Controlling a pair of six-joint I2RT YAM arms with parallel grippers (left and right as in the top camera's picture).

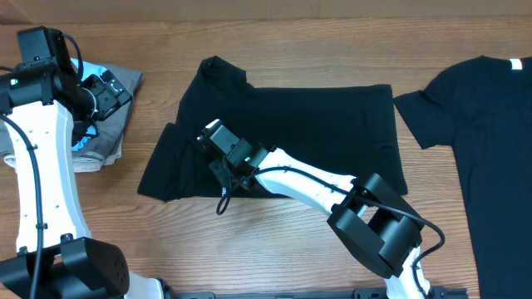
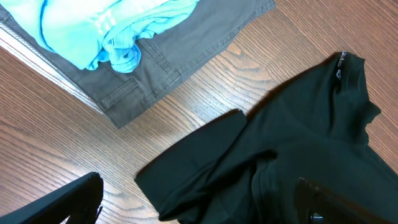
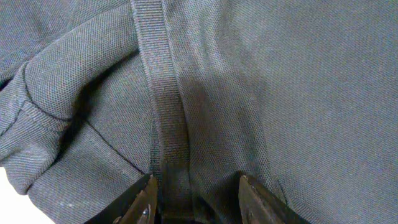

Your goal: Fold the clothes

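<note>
Reaching low, right pincer [image 3: 196, 186] straddling black T-shirt [image 1: 316, 124] fold, grip unclear, left pincer [image 1: 112, 90] spread wide

Nothing legible is showing: the white tag [image 1: 515, 65] on the right shirt [image 1: 478, 141] and the tiny print [image 2: 340, 65] on the middle shirt [image 2: 298, 143] are blurring out.

A black T-shirt [image 1: 291, 124] lies at centre, partly folded, slightly rumpled. A second black T-shirt [image 1: 482, 149] lies spread flat at the right edge, white neck label [image 1: 515, 65] showing.
</note>
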